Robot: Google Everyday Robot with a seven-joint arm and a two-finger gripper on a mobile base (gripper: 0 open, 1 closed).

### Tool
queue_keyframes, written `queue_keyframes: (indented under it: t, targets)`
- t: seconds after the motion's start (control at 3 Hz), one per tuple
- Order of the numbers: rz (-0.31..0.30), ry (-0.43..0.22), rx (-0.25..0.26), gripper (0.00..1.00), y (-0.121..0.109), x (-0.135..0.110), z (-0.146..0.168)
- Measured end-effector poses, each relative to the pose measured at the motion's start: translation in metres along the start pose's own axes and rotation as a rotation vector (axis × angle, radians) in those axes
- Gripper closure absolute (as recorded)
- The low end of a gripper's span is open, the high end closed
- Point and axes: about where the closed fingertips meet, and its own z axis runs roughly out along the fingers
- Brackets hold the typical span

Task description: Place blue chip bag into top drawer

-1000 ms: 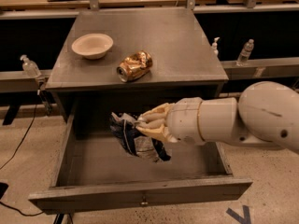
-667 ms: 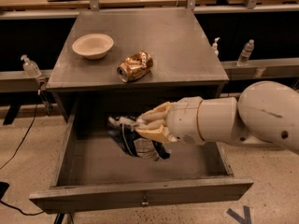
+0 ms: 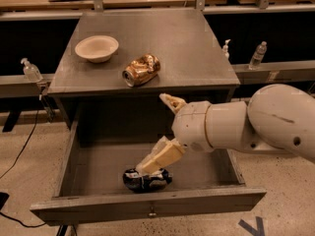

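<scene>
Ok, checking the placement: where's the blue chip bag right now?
Camera view: the blue chip bag lies in the open top drawer, near its front panel's middle, just below the open gripper.

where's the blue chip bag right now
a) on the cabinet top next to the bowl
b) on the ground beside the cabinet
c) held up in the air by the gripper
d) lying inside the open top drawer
d: the blue chip bag lies on the floor of the open top drawer, near its front panel, with the open gripper just over it.
</scene>
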Motion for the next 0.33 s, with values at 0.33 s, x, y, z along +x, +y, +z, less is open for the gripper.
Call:
queue_keyframes:
  t: [0.33]
  targets:
    - [0.0,0.0,0.0,0.0,0.0,-0.0001,0.0]
